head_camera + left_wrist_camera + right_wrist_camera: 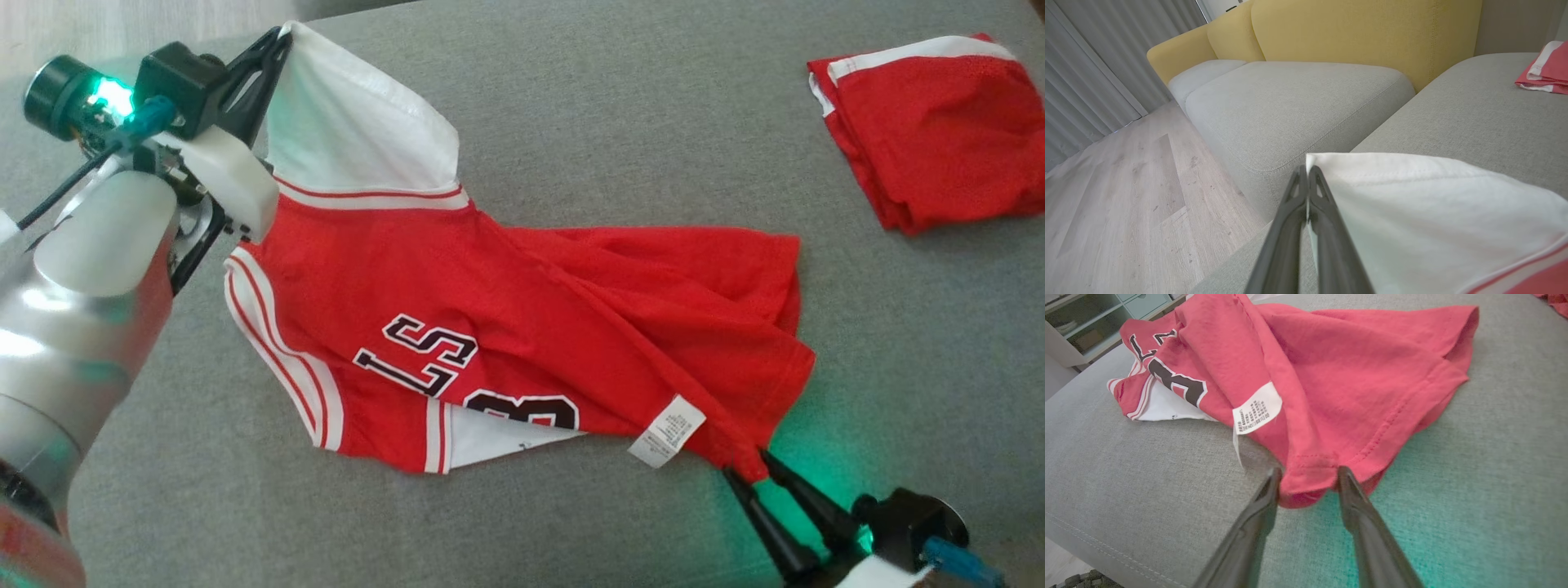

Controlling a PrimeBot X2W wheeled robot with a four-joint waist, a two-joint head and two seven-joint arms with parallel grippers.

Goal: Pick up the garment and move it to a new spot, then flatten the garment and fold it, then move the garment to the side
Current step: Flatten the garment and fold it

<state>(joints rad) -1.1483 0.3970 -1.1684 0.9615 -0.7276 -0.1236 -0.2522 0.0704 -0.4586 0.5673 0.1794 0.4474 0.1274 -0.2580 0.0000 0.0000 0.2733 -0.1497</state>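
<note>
Shirt [506,310] lies crumpled mid-cushion [653,122]; my left gripper [279,41] is pinched tight on its white corner, my right gripper [749,467] sits parted astride the red hem, unclamped, so I judge any pull now slips that hem free and bunches the cloth.

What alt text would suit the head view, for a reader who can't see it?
A red jersey lies rumpled on a grey sofa cushion. The left gripper, upper left, pinches its white part; the right gripper, lower right, has its fingers apart around a red hem corner. Another red garment lies folded, upper right.
</note>
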